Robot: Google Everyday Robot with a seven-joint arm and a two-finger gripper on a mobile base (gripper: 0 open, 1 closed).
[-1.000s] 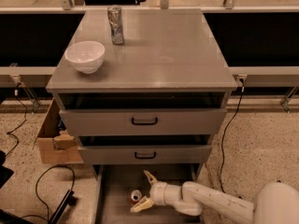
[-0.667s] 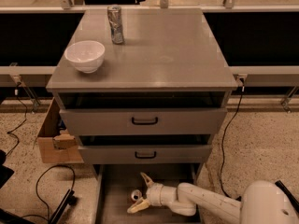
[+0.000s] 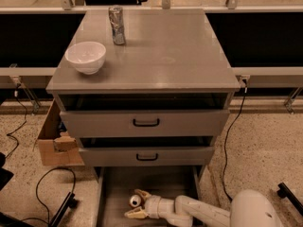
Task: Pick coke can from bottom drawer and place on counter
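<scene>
The bottom drawer [image 3: 111, 193] is pulled open at the foot of the cabinet. My gripper [image 3: 135, 204] is down inside it, reaching in from the right on a white arm. Its two pale fingers [image 3: 141, 194] are spread apart. The coke can [image 3: 136, 201] shows as a small round silver top with a reddish side, lying between the fingers near the drawer's middle. I cannot tell whether the fingers touch it. The counter [image 3: 161, 56] is the grey top of the cabinet.
A white bowl [image 3: 85, 56] stands at the counter's left front and a tall silver-grey can [image 3: 116, 25] at its back left. Two upper drawers with black handles [image 3: 146, 123] sit slightly open above. A cardboard box [image 3: 54, 138] and cables lie left of the cabinet.
My gripper has moved a little to the left inside the bottom drawer, and the arm has reached further in. The things on the counter have not moved.
</scene>
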